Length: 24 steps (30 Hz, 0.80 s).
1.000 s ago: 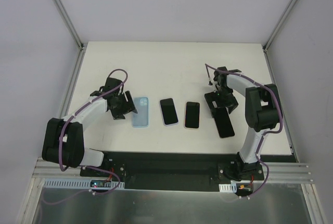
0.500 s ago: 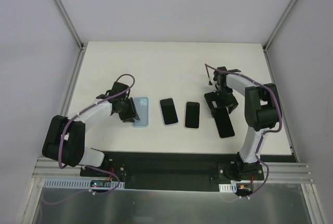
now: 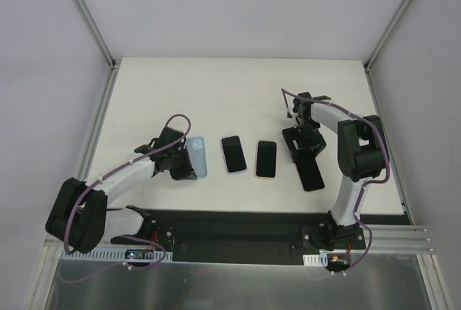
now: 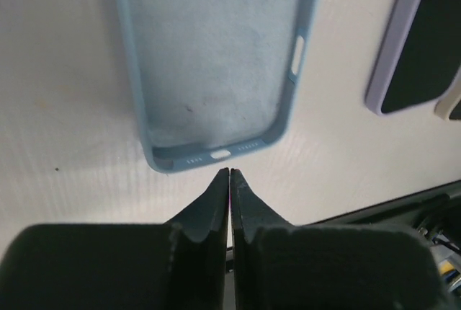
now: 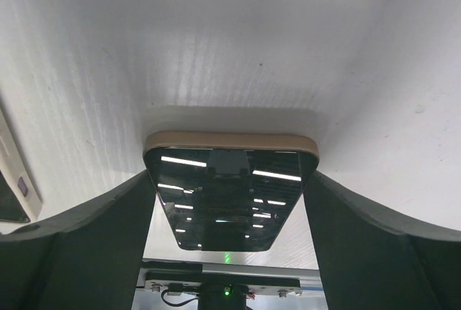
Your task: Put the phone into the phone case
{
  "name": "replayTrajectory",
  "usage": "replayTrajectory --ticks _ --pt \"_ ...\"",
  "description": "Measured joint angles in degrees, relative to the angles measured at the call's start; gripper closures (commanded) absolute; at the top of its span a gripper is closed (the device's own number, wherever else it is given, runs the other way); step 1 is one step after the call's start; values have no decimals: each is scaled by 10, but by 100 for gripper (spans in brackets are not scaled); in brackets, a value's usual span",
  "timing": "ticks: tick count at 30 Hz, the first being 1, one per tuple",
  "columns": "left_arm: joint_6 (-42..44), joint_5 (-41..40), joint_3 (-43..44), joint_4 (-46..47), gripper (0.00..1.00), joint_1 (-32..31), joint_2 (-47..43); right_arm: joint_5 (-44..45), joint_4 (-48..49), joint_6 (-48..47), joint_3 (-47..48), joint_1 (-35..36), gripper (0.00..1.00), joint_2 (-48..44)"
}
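Observation:
The empty light blue phone case [image 3: 197, 156] [image 4: 216, 58] lies open side up, left of the row. My left gripper [image 3: 183, 171] [image 4: 229, 173] is shut with nothing in it, its tips right at the case's near short end. The bare black phone [image 3: 310, 169] [image 5: 227, 195], with a tan rim, lies flat at the right. My right gripper [image 3: 302, 144] [image 5: 229, 180] straddles its far end, and the fingers [image 5: 108, 238] rest against both long edges.
Between case and bare phone lie two phones in cases: a lilac one [image 3: 233, 154] [image 4: 414, 43] and a cream one [image 3: 266, 158]. The black base rail [image 3: 230, 227] runs along the table's near edge. Frame posts [image 3: 86, 18] stand at the back corners.
My left gripper has shut and slid from the case's left side to its near end. My right jaws have narrowed onto the phone's edges; the phone has barely moved.

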Motion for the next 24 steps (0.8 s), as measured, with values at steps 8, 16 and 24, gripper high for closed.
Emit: replayTrajectory --ticks 8,16,24 --pt "-13 -40 0 -20 33 -28 -83 0 -1 4 0 15 20 0" --pt "9 -114 53 -55 39 7 -24 0 -1 5 0 15 32 0" --pt "32 -144 93 -70 58 21 56 -17 2 19 -12 48 38 -14"
